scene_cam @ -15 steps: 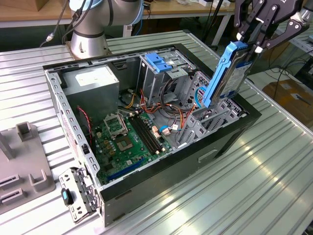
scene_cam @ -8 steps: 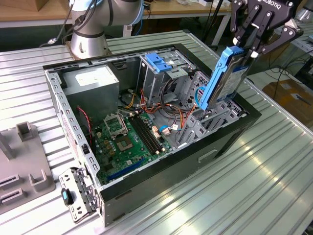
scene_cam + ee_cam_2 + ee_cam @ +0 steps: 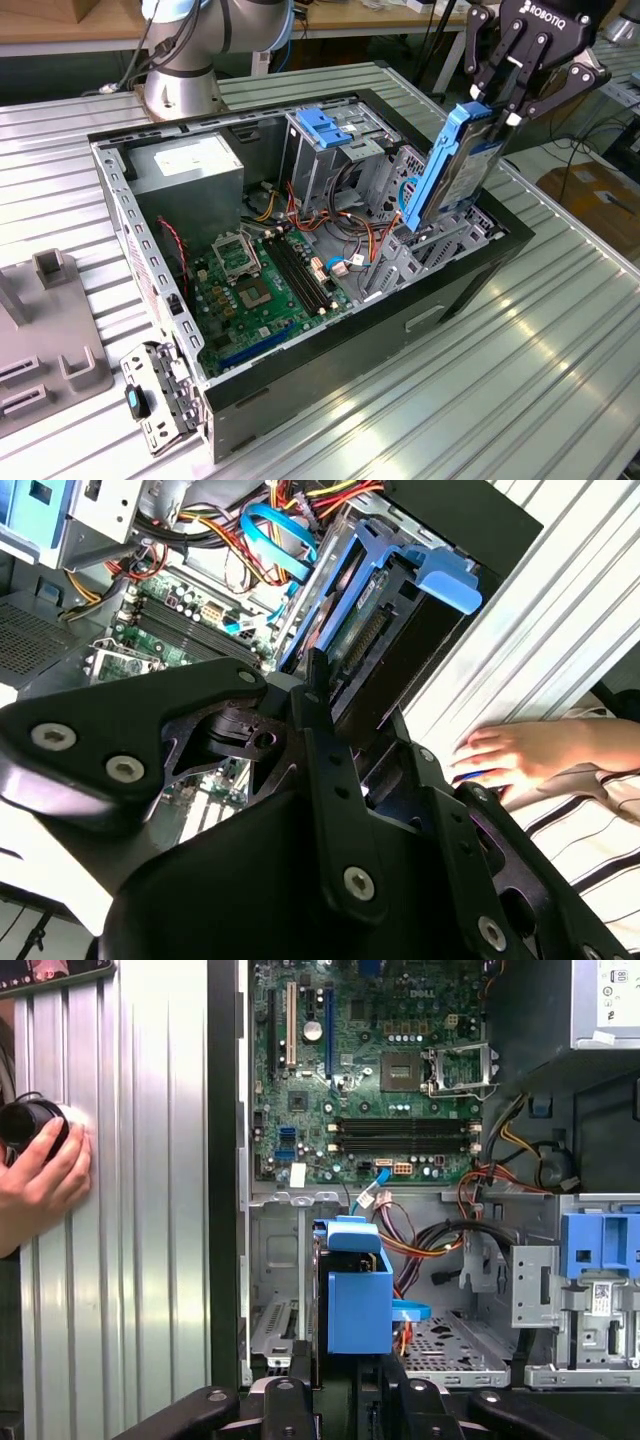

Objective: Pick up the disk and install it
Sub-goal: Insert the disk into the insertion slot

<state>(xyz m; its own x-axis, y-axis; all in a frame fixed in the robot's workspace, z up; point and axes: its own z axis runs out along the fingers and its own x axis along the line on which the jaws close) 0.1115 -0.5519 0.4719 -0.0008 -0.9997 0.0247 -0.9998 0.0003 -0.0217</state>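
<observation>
Gripper (image 3: 503,108) jaws, black and close in both wrist views, are clenched on the upper end of the disk (image 3: 450,170), which stands above the front corner of the open computer case (image 3: 470,290). Its long axis is nearly upright, the top leaning out from the case and the lower end pointing down at the grey drive bay (image 3: 440,240) there; whether it has entered the bay I cannot tell. Inside the case lie a green motherboard (image 3: 255,285), a power supply (image 3: 190,165), a grey cage with blue latch (image 3: 325,130) and loose cables (image 3: 330,215), while a person's hand (image 3: 510,755) rests on the table (image 3: 500,400) beside the case.
</observation>
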